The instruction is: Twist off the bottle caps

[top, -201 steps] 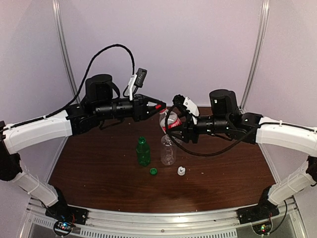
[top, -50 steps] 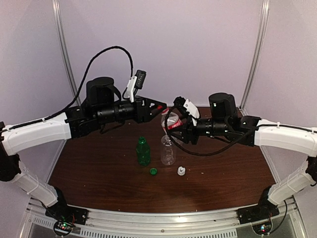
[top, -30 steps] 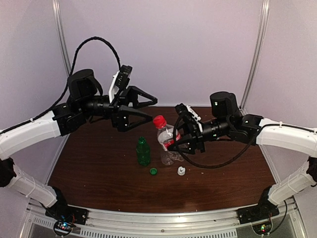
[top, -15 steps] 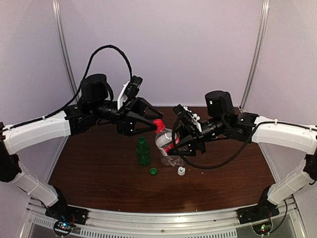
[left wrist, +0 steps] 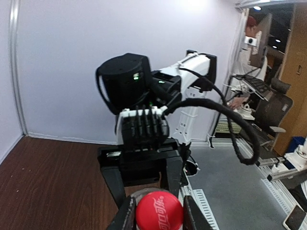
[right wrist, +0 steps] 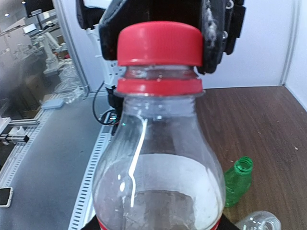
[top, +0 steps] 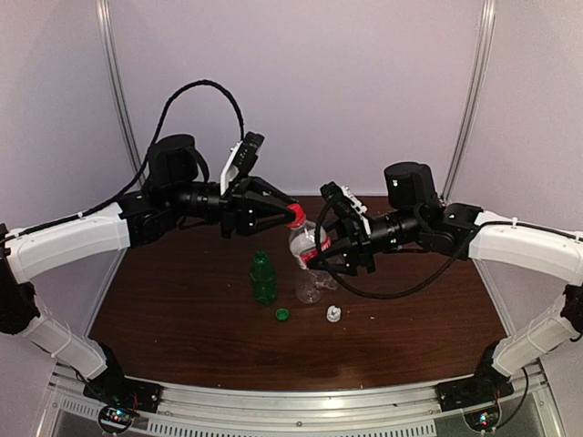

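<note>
My right gripper [top: 321, 258] is shut on the short clear bottle with the red label [top: 308, 244] and holds it tilted above the table. In the right wrist view this bottle [right wrist: 158, 163] fills the frame and hides my fingers. Its red cap [top: 296, 215] is on. My left gripper [top: 293, 215] is shut on the red cap [left wrist: 159, 212], one finger [left wrist: 125, 216] on each side. The green bottle [top: 263, 278] and the taller clear bottle [top: 308, 286] stand uncapped on the table. The green cap [top: 281, 315] and white cap [top: 334, 314] lie in front of them.
The brown table [top: 182, 300] has metal frame posts at its back corners and a rail along the near edge [top: 291, 401]. The green bottle [right wrist: 238, 182] and the clear bottle's mouth [right wrist: 259, 221] sit just below the held bottle.
My left gripper's jaws, wide open half a second ago, have closed onto the red cap. My right gripper has raised the bottle slightly toward the left gripper.
</note>
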Available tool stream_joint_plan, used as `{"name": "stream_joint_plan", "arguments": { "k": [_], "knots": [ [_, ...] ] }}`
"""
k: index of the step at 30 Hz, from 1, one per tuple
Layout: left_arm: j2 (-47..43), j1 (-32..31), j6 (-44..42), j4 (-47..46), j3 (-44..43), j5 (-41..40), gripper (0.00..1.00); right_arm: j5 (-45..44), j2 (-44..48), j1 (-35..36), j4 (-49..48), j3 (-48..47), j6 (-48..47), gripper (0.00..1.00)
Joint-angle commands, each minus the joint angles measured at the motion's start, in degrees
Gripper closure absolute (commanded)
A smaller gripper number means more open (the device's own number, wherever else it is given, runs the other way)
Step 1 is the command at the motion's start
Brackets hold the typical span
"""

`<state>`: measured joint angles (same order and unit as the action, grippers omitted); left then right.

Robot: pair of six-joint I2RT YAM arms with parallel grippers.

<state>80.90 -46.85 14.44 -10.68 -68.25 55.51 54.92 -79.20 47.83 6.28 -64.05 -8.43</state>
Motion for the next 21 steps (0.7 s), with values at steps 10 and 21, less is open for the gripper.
{"name": "stream_joint_plan", "arguments": {
  "k": [10, 21],
  "knots": [
    [4.98, -7.79, 19.95, 2.16, -5.16, -46.03, 0.72, -40.75, 3.61, 0.50, -11.72, 5.45, 3.32, 0.55],
    [3.22, -5.86, 11.03, -0.05, -4.62, -38.52, 0.35, -29.57, 4.93, 0.18, -8.99, 6.27, 1.62, 0.54]
  ]
}}
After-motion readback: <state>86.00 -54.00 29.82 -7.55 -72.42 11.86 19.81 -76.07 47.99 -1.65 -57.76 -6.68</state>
